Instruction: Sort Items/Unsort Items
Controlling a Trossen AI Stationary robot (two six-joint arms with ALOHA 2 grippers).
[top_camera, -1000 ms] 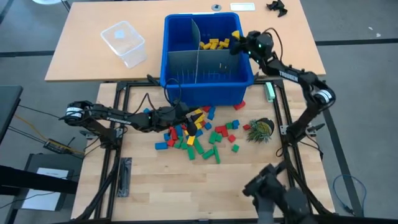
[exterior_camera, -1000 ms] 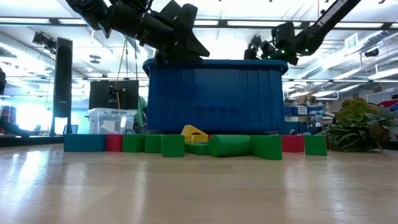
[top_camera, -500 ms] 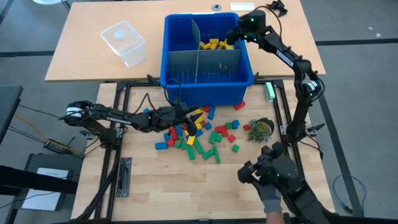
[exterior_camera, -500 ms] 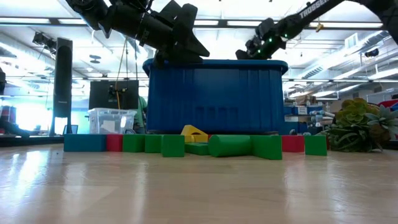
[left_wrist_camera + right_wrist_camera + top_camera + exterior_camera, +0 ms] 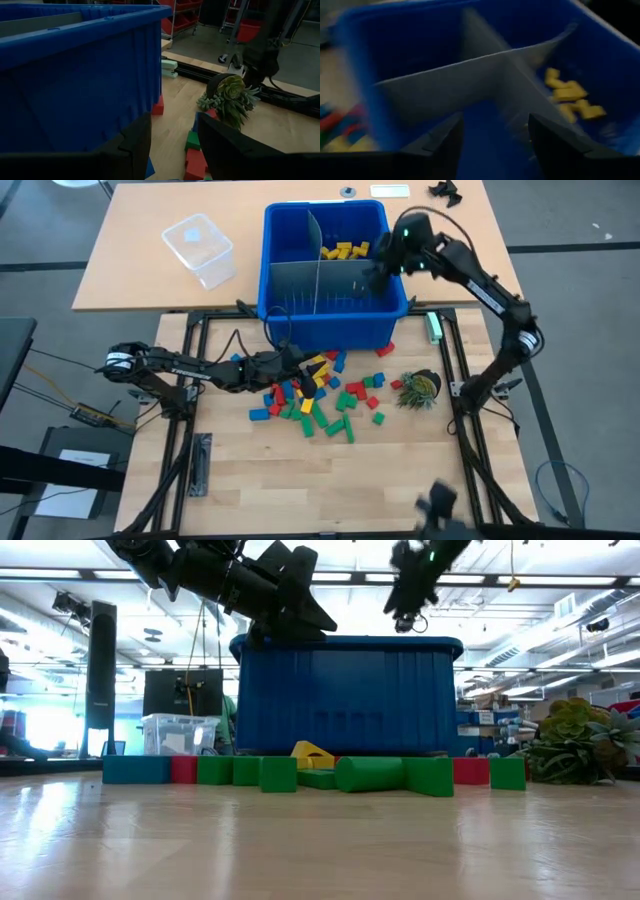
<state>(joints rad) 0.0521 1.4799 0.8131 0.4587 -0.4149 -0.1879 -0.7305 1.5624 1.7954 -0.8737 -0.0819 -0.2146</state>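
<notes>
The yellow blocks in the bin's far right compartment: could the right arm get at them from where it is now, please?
Probably yes. The right gripper hangs open and empty above the blue bin, beside the yellow blocks, with only a grey divider between; the compartment is open-topped.

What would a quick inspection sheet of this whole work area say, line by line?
Surface: wooden table, mostly bare toward the front.
Job's things: red, green, blue and yellow blocks scattered before the blue bin; yellow blocks lie in one bin compartment.
Clutter: small plant; clear tub on the farther table.
Grippers: left gripper high over the pile, fingers apart, nothing seen between them; right gripper above the bin, open and empty.
Cables: black cable beside the bin's front corner; more off the table's left edge.
Surroundings: shelves and lit ceiling beyond the table; no person seen.
</notes>
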